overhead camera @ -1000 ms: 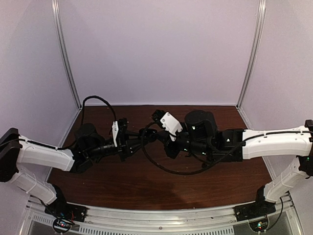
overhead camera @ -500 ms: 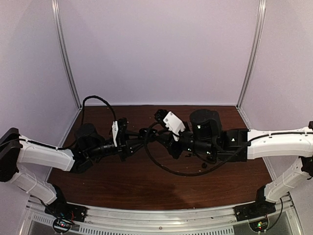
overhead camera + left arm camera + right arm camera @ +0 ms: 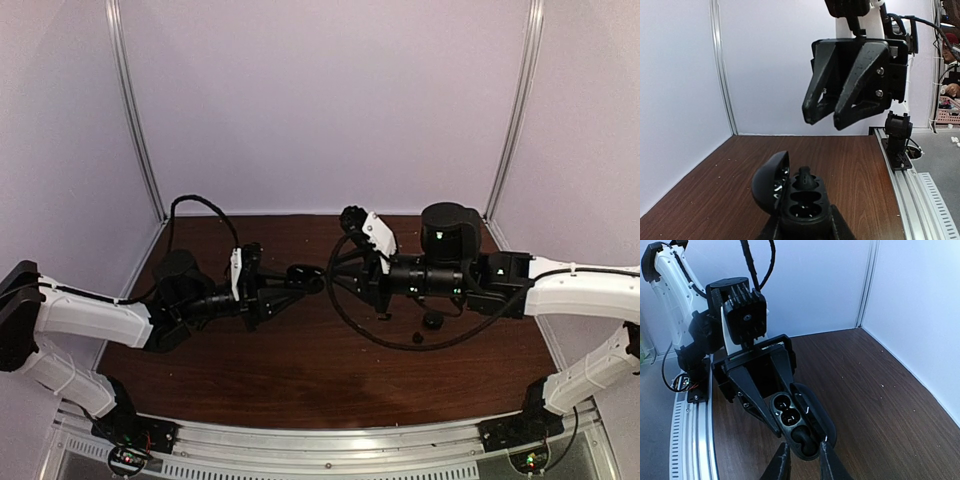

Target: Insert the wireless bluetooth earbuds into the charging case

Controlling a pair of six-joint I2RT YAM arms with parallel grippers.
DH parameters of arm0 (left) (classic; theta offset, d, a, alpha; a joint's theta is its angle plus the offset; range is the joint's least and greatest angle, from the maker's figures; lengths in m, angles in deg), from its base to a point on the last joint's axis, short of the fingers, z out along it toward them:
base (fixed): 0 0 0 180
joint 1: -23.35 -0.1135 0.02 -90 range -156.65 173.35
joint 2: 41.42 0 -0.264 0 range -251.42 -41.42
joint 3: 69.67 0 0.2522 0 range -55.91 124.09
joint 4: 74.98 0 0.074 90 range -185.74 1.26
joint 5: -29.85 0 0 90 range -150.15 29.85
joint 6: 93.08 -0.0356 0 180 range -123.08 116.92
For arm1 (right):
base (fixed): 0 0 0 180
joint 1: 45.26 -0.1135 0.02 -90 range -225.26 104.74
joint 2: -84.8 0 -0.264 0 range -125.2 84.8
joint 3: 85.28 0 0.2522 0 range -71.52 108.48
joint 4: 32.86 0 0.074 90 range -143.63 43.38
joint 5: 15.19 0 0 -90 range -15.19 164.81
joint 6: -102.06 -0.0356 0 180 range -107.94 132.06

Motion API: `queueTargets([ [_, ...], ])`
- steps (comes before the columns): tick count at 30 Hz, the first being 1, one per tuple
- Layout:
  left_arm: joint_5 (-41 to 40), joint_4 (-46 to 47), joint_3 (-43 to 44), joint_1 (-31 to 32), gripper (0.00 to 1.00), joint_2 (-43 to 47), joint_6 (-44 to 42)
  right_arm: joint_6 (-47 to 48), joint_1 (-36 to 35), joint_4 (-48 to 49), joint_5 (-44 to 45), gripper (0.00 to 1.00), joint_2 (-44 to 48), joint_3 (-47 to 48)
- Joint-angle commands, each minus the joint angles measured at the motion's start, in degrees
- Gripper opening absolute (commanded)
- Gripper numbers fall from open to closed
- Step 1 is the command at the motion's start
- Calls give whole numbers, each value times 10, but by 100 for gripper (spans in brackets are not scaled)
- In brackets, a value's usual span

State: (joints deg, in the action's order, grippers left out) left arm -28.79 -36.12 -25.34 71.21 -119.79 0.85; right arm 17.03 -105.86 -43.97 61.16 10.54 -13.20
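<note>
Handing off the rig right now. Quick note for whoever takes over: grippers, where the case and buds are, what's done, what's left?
Left gripper: shut on the charging case, held off the table, lid open.
Right gripper: open, empty, close to the case but apart from it.
Buds: one earbud sits in the slot on the right gripper's side; the neighbouring slot looks empty. Two small black pieces lie on the table by the right arm; one is probably the second bud, too small to tell.
Done: one bud in.
Left: fetch and insert the second.
</note>
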Motion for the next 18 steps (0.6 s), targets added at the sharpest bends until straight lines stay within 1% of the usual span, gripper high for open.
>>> queueTargets([
  [1, 24, 27, 19, 3, 0, 2, -6, 11, 2, -11, -58, 21, -13, 13],
  [4, 28, 23, 23, 3, 0, -2, -5, 12, 2, -20, -72, 20, -30, 20],
  [8, 33, 23, 25, 3, 0, -4, -6, 12, 2, -23, -50, 17, -45, 27],
  [11, 34, 23, 25, 3, 0, -6, -5, 11, 2, -23, -52, 16, -49, 27],
  [18, 21, 33, 21, 3, 0, -11, 8, 18, 3, -23, -87, 16, -36, 12],
])
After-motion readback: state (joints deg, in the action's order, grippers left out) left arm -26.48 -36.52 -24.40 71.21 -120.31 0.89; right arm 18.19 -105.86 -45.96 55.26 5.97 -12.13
